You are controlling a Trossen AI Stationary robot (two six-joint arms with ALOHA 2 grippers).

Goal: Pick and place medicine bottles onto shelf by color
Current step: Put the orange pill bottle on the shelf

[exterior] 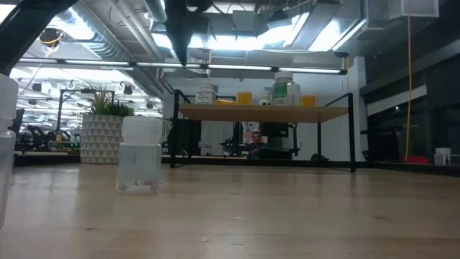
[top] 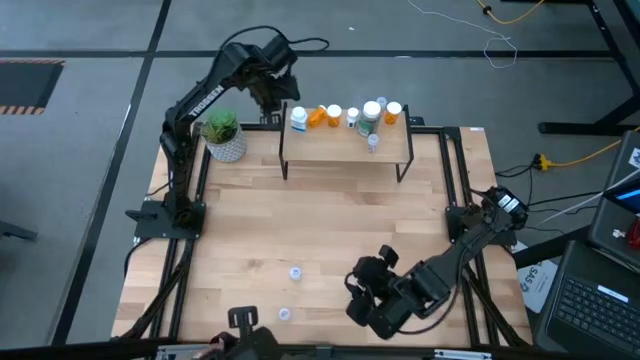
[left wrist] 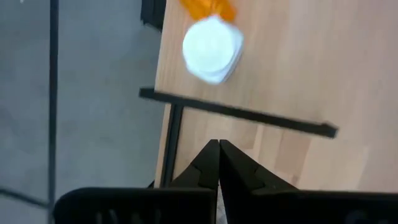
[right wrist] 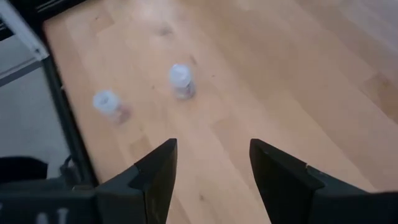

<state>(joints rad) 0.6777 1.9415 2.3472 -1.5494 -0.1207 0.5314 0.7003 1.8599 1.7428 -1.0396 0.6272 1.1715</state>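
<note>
Shelf (top: 345,150) is standing at the far edge of the table (top: 330,230), already carrying a row of bottles: a white bottle (top: 298,118) at its left end, an orange bottle (top: 316,117) lying just beside it, more orange ones with white caps, and a bigger greenish bottle (top: 369,118) toward the right. Low view is showing the same row on the shelf top (exterior: 262,112).

Left gripper (left wrist: 219,149) is hanging over the shelf's left end, fingers pressed together, holding nothing; the white bottle's cap (left wrist: 212,48) is sitting just ahead of it in the wrist view, with the orange bottle (left wrist: 208,9) touching it.

Right gripper (right wrist: 212,163) is hovering low over the near right part of the table, fingers part open and empty. Two tiny clear bottles are still sitting on the table near it: one (top: 295,272) (right wrist: 181,81) farther in, the other (top: 284,314) (right wrist: 109,106) closer to the near edge. Both are upright and apart from each other.

Potted plant (top: 224,135) is sitting left of the shelf.
</note>
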